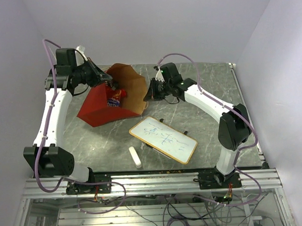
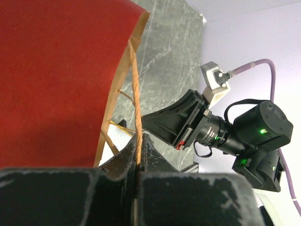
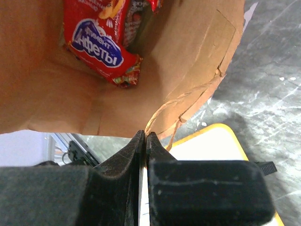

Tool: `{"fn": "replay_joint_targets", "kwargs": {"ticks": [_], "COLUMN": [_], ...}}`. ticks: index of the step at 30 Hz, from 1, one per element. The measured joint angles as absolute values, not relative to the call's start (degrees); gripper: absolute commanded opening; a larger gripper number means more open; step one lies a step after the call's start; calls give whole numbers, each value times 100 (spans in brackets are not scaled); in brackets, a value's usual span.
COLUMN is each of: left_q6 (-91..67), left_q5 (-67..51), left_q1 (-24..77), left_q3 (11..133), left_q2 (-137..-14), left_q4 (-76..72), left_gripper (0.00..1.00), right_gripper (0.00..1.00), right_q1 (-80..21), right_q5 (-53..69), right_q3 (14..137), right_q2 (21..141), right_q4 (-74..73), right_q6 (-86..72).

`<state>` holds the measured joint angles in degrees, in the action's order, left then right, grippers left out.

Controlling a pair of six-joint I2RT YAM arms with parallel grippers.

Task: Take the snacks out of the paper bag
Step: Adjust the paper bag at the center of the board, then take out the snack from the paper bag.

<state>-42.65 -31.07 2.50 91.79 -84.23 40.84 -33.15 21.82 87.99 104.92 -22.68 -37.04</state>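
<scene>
The red paper bag (image 1: pixel 98 107) lies tilted on the table, its brown mouth (image 1: pixel 132 86) open upward. Inside it lie a red-orange snack bag with blue lettering (image 3: pixel 101 47) and smaller packets (image 1: pixel 114 97), partly hidden. My left gripper (image 1: pixel 106 79) is at the bag's far-left rim. In the left wrist view it (image 2: pixel 138 141) is shut on a brown strip of the bag's rim or handle beside the red wall (image 2: pixel 56 80). My right gripper (image 1: pixel 146 93) is at the bag's right rim. In its wrist view it (image 3: pixel 144 135) is slightly open at the twine handle (image 3: pixel 164 110).
A white, yellow-framed whiteboard (image 1: pixel 163 139) lies in front of the bag, and it also shows in the right wrist view (image 3: pixel 207 155). A small white eraser stick (image 1: pixel 135 157) lies near the front edge. The right wrist camera (image 2: pixel 211 129) looks into the bag mouth.
</scene>
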Motion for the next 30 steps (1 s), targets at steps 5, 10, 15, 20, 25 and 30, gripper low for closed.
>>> {"fn": "replay_joint_targets", "kwargs": {"ticks": [5, 10, 15, 20, 25, 30], "left_q6": [-4237, -4246, -4364, -4536, -4574, -4613], "left_q5": [-3028, -2963, -2899, -2871, -2871, -2884], "left_q1": [252, 252, 252, 252, 252, 252], "left_q3": [8973, 8960, 8960, 8960, 8997, 9045], "left_q2": [-8221, -8184, -8182, -8156, -8156, -8158], "left_q4": [4265, 4324, 4364, 4379, 4578, 4681], "left_gripper": [7, 7, 7, 7, 7, 7], "right_gripper": [18, 42, 64, 69, 70, 70], "right_q1": [-3332, -3223, -3135, -3223, -3566, -3979], "right_q5": [1896, 1166, 635, 655, 1098, 1332], "right_q3": [8799, 9087, 10119, 10667, 10516, 9845], "right_q2": [10477, 10468, 10562, 10696, 10982, 11109], "right_q4": [-2700, -3365, -3745, -3503, -2888, -2003], "right_q6": [-3111, -2405, -1732, -1603, -2097, -2965]}}
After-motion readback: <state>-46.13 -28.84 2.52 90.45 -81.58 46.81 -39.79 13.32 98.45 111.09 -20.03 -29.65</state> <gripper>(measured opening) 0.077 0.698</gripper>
